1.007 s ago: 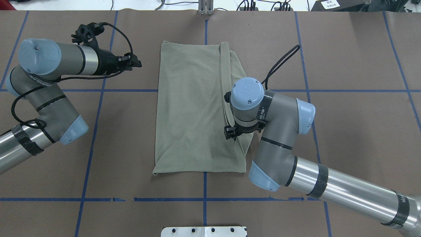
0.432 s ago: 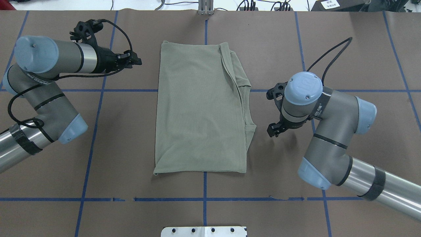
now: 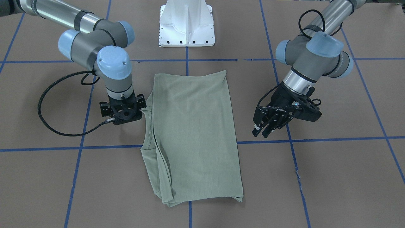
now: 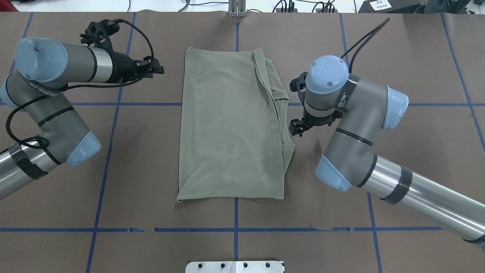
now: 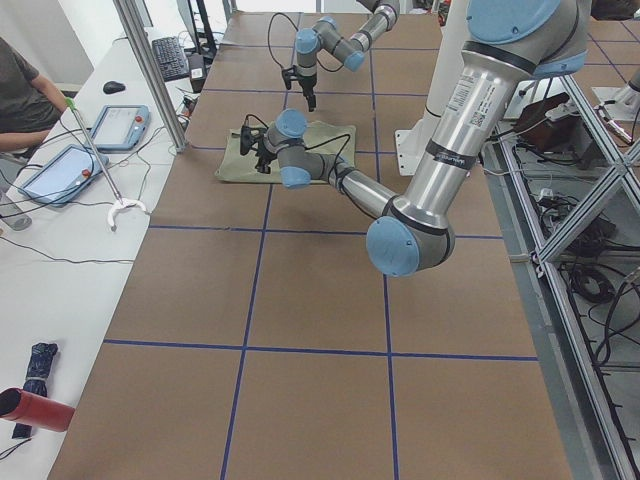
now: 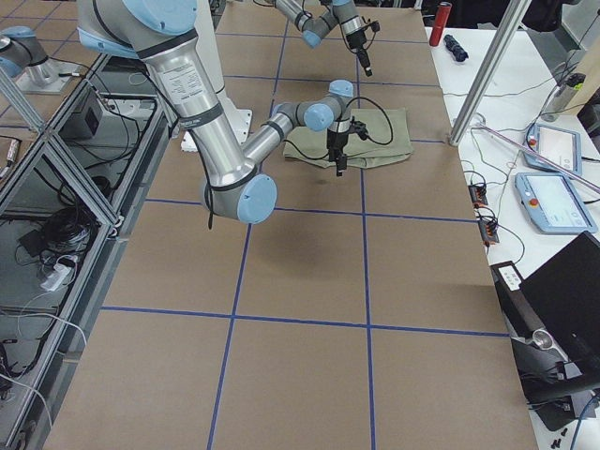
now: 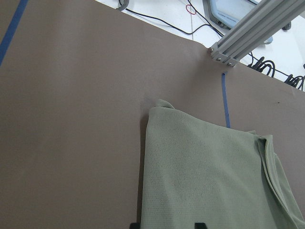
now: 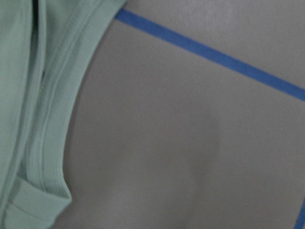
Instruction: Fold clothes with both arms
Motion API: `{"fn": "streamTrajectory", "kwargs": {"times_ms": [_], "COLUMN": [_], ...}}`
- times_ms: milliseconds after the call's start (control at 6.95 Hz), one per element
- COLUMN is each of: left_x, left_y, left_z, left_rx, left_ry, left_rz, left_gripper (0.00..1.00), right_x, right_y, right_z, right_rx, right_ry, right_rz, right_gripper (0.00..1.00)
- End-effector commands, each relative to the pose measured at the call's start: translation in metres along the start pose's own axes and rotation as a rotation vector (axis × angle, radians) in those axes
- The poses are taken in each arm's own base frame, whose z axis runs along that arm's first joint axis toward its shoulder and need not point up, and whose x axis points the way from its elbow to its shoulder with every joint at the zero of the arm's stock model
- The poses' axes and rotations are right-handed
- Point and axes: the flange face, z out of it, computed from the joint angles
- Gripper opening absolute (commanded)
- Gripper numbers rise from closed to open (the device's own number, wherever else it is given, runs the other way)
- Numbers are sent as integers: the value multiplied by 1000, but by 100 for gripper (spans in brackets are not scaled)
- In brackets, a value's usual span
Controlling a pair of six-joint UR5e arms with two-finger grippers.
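Knit cloth is what you are handling here, and by its look it should be light, limp and a little stretchy, with no stiffness to hold a shape once it is lifted. The green shirt [image 4: 231, 129] lies flat in the middle of the bench [image 4: 398, 159], already gathered into a long rectangle that lies between the two arms. Its ribbed neck band [image 8: 52, 143] and several stacked layers sit along the edge on the robot's right.

The right tool [image 3: 123, 115] hangs pointing down just beside that neck edge, apparently off the cloth. You cannot tell from these views whether its fingers are apart or together. The left tool [image 3: 261, 132] hovers well clear of the opposite long edge, with its fingers spread and nothing in them.

For a clean fold, pinch at the corners or on the ribbed band, where the fabric is thickest and least likely to slip. Take all the layers at once, because a grip on the top layer alone would probably peel the stack open. Lift both ends together and keep them level, as the middle is likely to sag and drag on the paper-covered bench. Go gently, since knit pulls out of shape easily.
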Motion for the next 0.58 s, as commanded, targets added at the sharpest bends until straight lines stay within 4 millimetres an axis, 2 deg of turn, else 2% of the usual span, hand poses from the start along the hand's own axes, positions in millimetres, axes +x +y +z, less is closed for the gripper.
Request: {"fn": "streamTrajectory", "kwargs": {"times_ms": [0, 144, 288, 432], "left_x": [-3, -5, -8, -13], "left_y": [1, 2, 3, 4], "left_z": [2, 5, 8, 13], "left_rx": [-5, -7, -11, -16], "left_ry": [-7, -13, -21, -30], "left_rz": [0, -2, -4, -7], "left_gripper": [48, 48, 48, 48], "right_x": [-37, -40, -62, -69], "right_y": [-70, -89, -114, -123], "right_z": [-2, 16, 9, 6], "right_rx": [19, 40, 40, 48], "right_ry": [2, -10, -4, 12], "right_rz": [22, 76, 84, 88], "right_gripper": [100, 100, 100, 100]}}
